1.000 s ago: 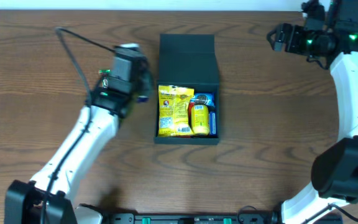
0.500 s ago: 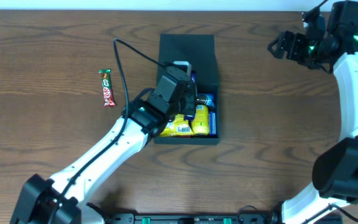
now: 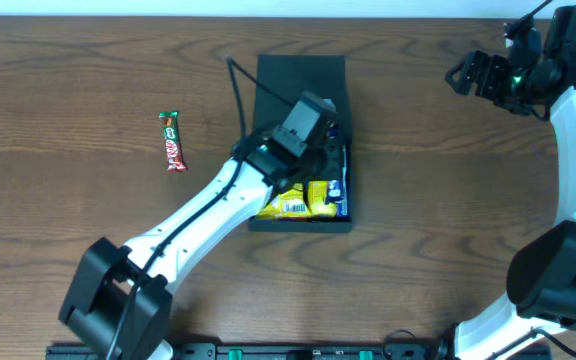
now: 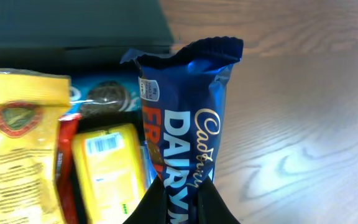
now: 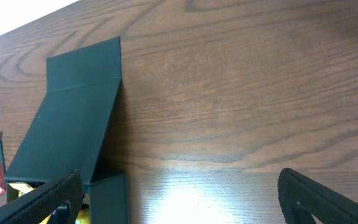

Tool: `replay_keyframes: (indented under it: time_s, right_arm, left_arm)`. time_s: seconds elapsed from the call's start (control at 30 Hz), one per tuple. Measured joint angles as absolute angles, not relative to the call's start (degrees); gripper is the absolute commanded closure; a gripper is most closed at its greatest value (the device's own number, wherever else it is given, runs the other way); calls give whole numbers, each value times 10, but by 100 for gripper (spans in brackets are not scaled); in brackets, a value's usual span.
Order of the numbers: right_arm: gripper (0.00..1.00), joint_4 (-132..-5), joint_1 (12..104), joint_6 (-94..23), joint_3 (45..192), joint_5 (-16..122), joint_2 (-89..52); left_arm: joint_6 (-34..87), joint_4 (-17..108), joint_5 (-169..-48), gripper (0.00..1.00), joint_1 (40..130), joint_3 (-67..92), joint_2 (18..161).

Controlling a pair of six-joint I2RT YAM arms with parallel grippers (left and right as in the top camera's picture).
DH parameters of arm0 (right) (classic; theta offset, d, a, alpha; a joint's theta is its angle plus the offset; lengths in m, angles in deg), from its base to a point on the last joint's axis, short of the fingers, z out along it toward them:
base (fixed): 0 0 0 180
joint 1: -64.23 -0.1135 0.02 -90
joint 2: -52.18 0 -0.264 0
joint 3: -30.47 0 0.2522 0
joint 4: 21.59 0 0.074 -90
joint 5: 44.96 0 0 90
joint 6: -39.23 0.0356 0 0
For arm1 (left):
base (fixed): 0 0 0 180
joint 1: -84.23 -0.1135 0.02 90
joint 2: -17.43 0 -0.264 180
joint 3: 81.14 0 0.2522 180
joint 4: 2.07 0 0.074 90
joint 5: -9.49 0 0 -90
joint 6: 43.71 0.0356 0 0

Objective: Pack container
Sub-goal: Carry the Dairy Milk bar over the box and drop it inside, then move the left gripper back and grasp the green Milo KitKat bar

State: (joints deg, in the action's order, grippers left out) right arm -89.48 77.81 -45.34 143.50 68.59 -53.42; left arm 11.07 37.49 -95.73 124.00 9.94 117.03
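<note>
Left gripper (image 4: 180, 205) pinches a blue chocolate bar (image 4: 188, 118) by its lower end. Within the last second the arm has swung from the table's left side to above the box (image 3: 298, 227), now over its right edge. The box sits mid-table, lid open, yellow packets (image 4: 17, 143) inside. Judgement: the bar is ready to be lowered in. A red bar (image 3: 172, 140) remains unpacked at left. Right gripper (image 5: 179, 196) is spread, idle, well apart.
</note>
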Motion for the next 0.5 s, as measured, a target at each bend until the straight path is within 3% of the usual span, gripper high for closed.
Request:
replay_keyframes:
  time_s: [0.3,0.33,0.43,0.47,0.5]
  right_arm:
    - [1,-897,778,-453,1435,686,-534]
    - [1,-898,778,-453,1435,686,-534]
    - [1,-898,778,-453,1435,686,-534]
    - [1,-900,778,-453,1435,686,-534]
    - [1,-900,778,-453,1435,686,-534]
  left_arm:
    - [85,386,-984,94,1244,114,1216]
    - [84,386,-987,85,1244,114,1216]
    - [83,387,-994,11,1244,114,1216]
    - [82,387,-996,2,1244,114,1216]
    - [81,387,-997,4,1244,114,1216]
